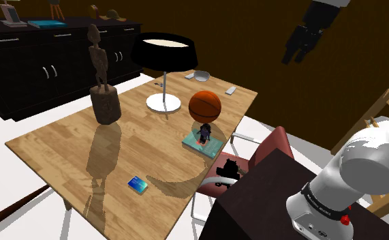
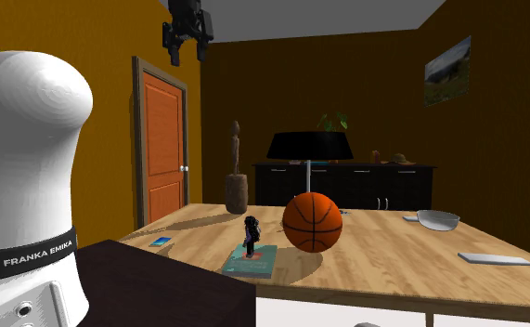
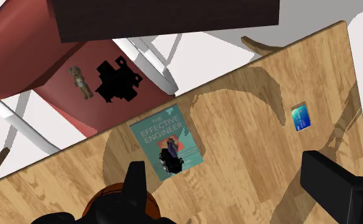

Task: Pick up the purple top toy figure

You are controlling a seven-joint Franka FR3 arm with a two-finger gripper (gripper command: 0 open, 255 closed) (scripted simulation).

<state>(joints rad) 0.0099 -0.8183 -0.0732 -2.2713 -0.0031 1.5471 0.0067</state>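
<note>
Hovering high over the table [image 1: 63,146], the hand [image 1: 295,57] is hanging open (holding nothing); the toy figure [image 1: 204,133] is standing upright on the book [image 1: 215,144], far below.

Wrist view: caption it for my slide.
Open gripper looking down on the toy figure standing on a teal book on the table.

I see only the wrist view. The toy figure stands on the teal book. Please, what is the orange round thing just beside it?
Observer: A basketball. It rests on the table, close beside the book.
Operator: Is the figure upright or fallen?
Observer: The toy figure stands upright on the book.
Operator: How high are the jaws now?
Observer: Far above the table, higher than the shade of the lamp.
</note>
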